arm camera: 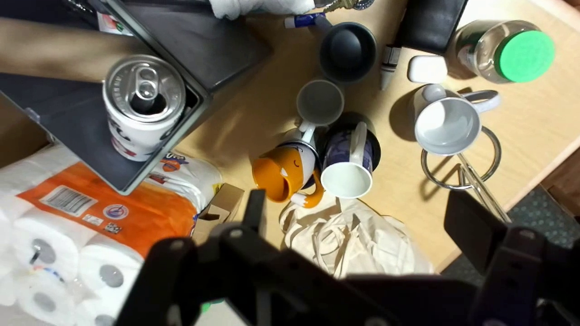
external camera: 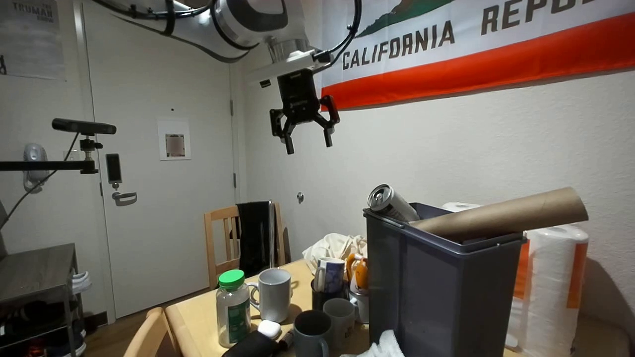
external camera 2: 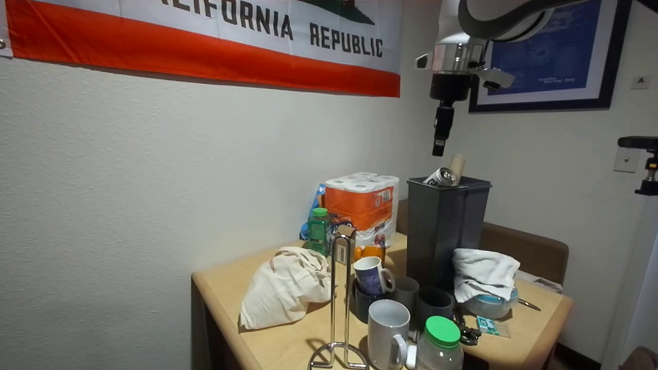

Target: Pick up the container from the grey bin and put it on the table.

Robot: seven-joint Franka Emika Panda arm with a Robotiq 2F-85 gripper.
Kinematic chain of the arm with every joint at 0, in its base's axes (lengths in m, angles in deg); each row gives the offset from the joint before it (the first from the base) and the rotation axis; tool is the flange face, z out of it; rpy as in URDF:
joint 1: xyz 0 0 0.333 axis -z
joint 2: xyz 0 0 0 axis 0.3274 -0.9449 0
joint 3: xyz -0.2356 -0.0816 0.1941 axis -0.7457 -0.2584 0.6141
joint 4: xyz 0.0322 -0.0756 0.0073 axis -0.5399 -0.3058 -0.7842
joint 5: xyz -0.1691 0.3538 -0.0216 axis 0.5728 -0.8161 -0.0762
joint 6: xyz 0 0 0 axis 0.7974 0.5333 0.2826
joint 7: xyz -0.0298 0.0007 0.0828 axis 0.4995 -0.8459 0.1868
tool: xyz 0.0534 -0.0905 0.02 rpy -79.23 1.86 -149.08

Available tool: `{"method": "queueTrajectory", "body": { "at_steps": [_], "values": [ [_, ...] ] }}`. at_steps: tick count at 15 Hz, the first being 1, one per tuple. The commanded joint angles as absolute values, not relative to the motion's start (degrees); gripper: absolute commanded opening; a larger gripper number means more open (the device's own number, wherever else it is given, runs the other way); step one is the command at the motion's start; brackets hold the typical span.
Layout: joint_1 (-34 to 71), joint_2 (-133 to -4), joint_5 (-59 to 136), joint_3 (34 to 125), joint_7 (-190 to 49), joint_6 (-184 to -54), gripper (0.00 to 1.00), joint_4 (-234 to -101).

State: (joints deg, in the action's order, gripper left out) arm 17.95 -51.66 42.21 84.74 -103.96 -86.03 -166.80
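Note:
My gripper (external camera: 309,148) is open with nothing between its fingers, high above the table (external camera 2: 226,288). In the wrist view the gripper (arm camera: 355,213) has the cloth bag and mugs below it. The dark grey bin (external camera: 436,292) stands on the table and also shows in the exterior view (external camera 2: 442,231). A silver-topped can (arm camera: 144,108) and a brown cardboard tube (external camera: 506,215) stick out of it. A see-through, green-lidded jar (external camera: 233,312) stands on the table outside the bin. A green bottle with a green lid (external camera 2: 319,231) stands farther back. Which is the container I cannot tell. The bin's depth is hidden.
Several mugs (arm camera: 446,122) stand beside the bin, some stacked. A cream cloth bag (external camera 2: 288,288), a metal stand (external camera 2: 339,288) and a pack of paper rolls (external camera 2: 360,205) are around them. A white cloth (external camera 2: 486,272) lies on a bowl. The wall is behind.

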Motion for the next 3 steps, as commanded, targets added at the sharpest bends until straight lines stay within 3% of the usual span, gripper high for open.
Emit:
{"method": "queueTrajectory", "body": {
  "at_steps": [1,3],
  "values": [
    [17.98,-50.53,42.2,84.63,-102.42,-86.9,1.0,-167.71],
    [17.91,-50.57,42.73,84.7,-101.97,-86.96,1.0,-167.89]
  ]
}}
